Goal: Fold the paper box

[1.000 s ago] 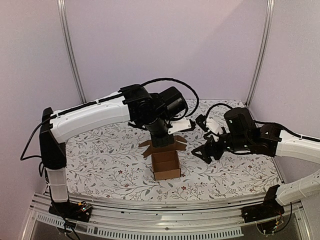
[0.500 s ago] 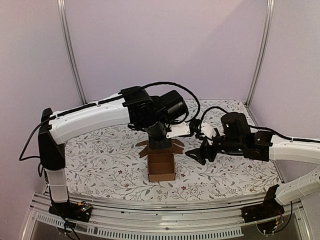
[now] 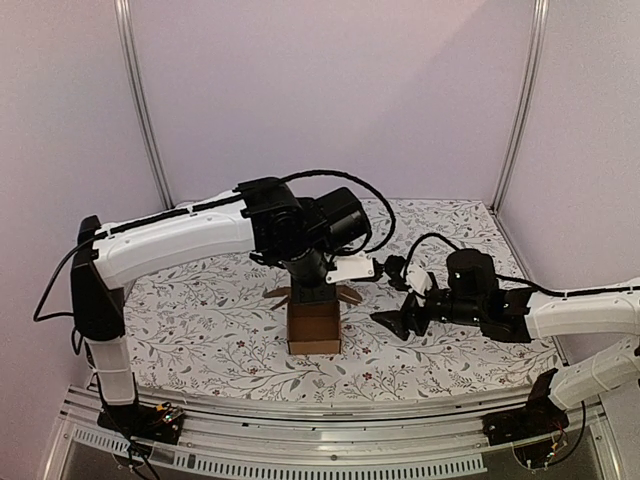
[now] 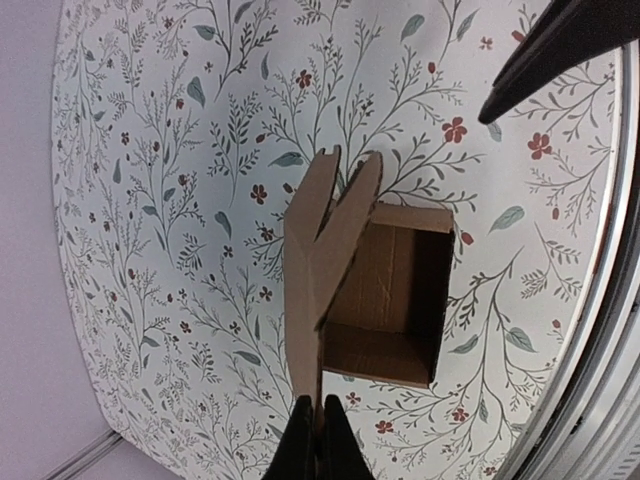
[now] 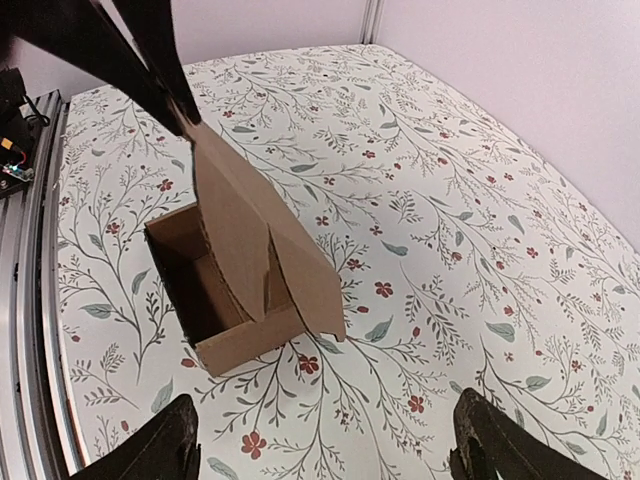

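My left gripper is clamped shut on the paper box. Its two fingers are pressed together on the thin top edge of a tall flap. In my left wrist view that flap runs away from the fingers, notched into two prongs at its far end, with the open brown cavity just beside it. From above, my left gripper points steeply down over the far end of the paper box, and two smaller flaps splay out to either side under the wrist. The box stands open-topped on the flowered table cover, near the middle and towards the near edge. As far as I can tell, its base rests on the cover.

My right gripper has its jaws spread wide with nothing between them. It hovers just to the right of the box without touching it, fingertips aimed at the box's right wall. In my right wrist view the paper box lies ahead, and its flap rises tilted to the dark fingers of my left gripper. The flowered table cover spreads all around.
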Controlling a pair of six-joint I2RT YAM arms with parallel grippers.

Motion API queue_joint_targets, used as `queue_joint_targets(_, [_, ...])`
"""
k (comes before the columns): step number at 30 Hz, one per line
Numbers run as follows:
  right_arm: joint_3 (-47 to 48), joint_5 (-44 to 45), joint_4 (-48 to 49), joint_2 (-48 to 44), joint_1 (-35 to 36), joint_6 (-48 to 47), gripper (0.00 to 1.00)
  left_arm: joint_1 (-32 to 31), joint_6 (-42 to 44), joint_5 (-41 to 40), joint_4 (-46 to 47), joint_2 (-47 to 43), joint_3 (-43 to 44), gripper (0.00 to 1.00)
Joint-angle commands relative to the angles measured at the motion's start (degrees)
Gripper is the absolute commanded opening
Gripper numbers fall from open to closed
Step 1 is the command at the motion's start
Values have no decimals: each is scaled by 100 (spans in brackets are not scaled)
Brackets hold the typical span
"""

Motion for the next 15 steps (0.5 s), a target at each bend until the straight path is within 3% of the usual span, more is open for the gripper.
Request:
queue_joint_targets(1, [-462, -129, 291, -175, -47, 162, 87, -200, -65, 277, 356, -494, -55, 0])
queue_joint_targets(15, [-550, -466, 457, -697, -45, 230, 81, -203, -111, 855, 540, -709, -163, 0])
